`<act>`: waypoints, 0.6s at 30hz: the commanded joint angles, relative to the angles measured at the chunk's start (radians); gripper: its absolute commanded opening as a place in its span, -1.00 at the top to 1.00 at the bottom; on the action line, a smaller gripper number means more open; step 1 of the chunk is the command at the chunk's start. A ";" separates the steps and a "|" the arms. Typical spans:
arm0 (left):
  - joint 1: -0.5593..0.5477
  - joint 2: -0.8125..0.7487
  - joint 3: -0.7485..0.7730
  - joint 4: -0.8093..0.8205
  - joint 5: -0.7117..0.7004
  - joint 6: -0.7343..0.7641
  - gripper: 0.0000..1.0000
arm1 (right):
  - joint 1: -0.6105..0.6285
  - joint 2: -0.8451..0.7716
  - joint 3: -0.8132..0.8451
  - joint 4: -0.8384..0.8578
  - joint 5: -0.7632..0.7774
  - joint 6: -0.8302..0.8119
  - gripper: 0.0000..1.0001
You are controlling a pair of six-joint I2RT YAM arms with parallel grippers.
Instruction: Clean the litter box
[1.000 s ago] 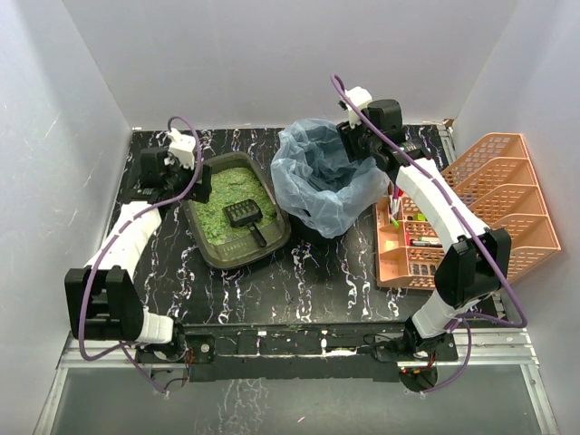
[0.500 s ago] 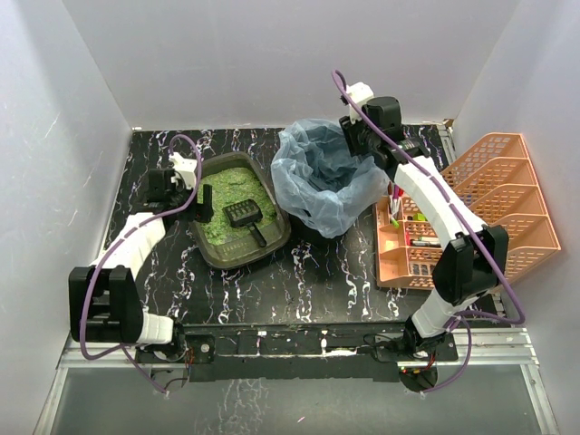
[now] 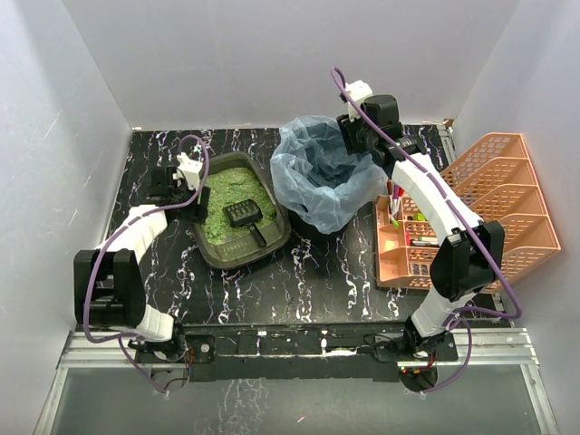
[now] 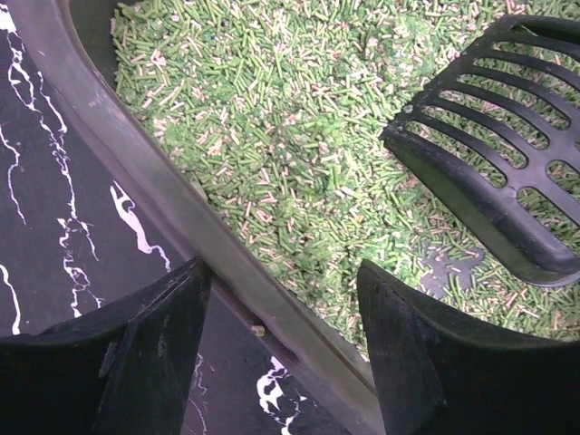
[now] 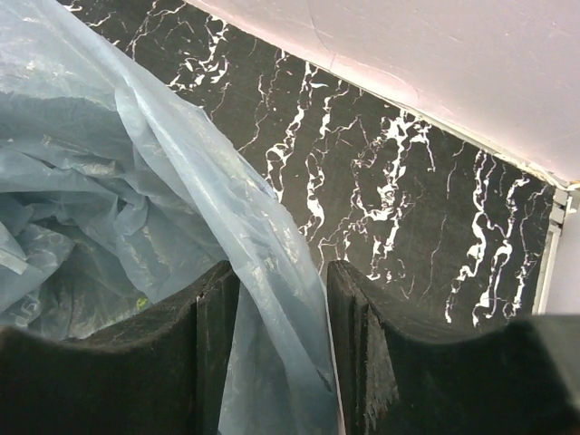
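The litter box (image 3: 216,263) sits on the left half of the black marbled table (image 3: 317,281), its long side running slightly askew from near to far. It is a shallow dark olive tray with rounded corners. The green pellet litter (image 3: 222,195) in it is mixed with paler bits and spread unevenly, so a bare patch of floor shows near the scoop. A black slotted scoop (image 3: 243,214) lies on the litter towards the tray's right side, handle pointing to the near edge.

The left arm reaches forward with its elbow low. The left gripper (image 4: 283,272) points down at the tray's left wall. Its fingers are wide apart and straddle the rim, one above the table and one above the litter; whether they touch it cannot be told.

Just right of the tray stands the bin with its crumpled blue bag (image 3: 317,186). The right arm stretches far forward, bent over the bin's far right edge. The right gripper (image 5: 281,299) has its fingers a little apart, with the bag's edge running between them.

An orange organiser (image 3: 494,208) holding pens stands at the far right
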 commanded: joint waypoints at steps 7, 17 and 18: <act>0.014 0.078 0.099 -0.133 0.045 0.207 -0.13 | 0.010 -0.092 0.045 -0.012 -0.096 -0.045 -0.30; 0.049 0.232 0.263 -0.186 0.003 0.357 0.08 | 0.015 -0.215 -0.008 -0.062 -0.155 -0.083 -0.43; 0.054 0.245 0.278 -0.192 0.011 0.361 0.08 | 0.015 -0.229 -0.015 -0.070 -0.166 -0.089 -0.44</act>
